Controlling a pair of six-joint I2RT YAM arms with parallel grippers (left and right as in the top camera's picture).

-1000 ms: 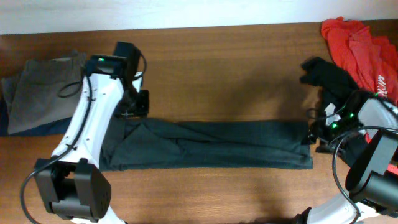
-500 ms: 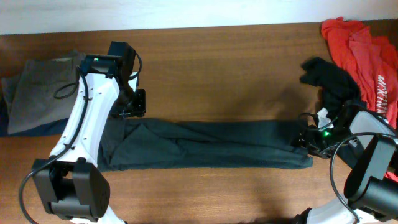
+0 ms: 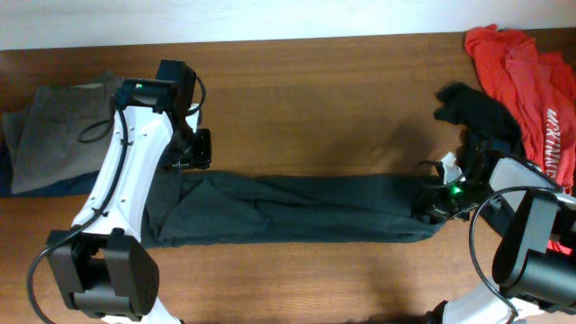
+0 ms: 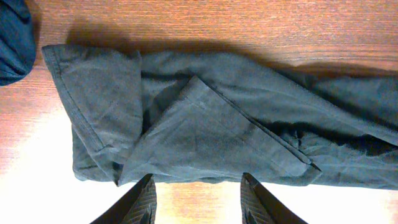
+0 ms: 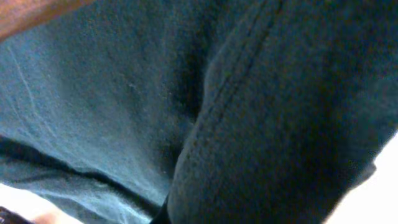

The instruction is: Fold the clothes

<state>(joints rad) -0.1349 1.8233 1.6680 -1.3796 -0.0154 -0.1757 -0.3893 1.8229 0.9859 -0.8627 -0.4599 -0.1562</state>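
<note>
The clothes [image 3: 297, 209], a black T-shirt, lie folded into a long narrow strip across the table's middle. My left gripper [image 3: 184, 162] hovers over the strip's left end. In the left wrist view it [image 4: 198, 202] is open, with only bare wood between its fingers [image 4: 140, 202], just short of the shirt's [image 4: 205, 124] near edge. My right gripper [image 3: 434, 202] sits on the strip's right end, shut on the cloth. Dark fabric [image 5: 280, 112] fills the right wrist view and hides its fingers.
Grey trousers [image 3: 54, 135] lie at the table's left end over something dark blue [image 4: 12, 37]. A red shirt [image 3: 526, 72] is heaped at the back right, with another black garment [image 3: 477, 112] beside it.
My right gripper moved left onto the strip's right end and shut there, bunching that end inward. The left arm shifted slightly left, then held still.
</note>
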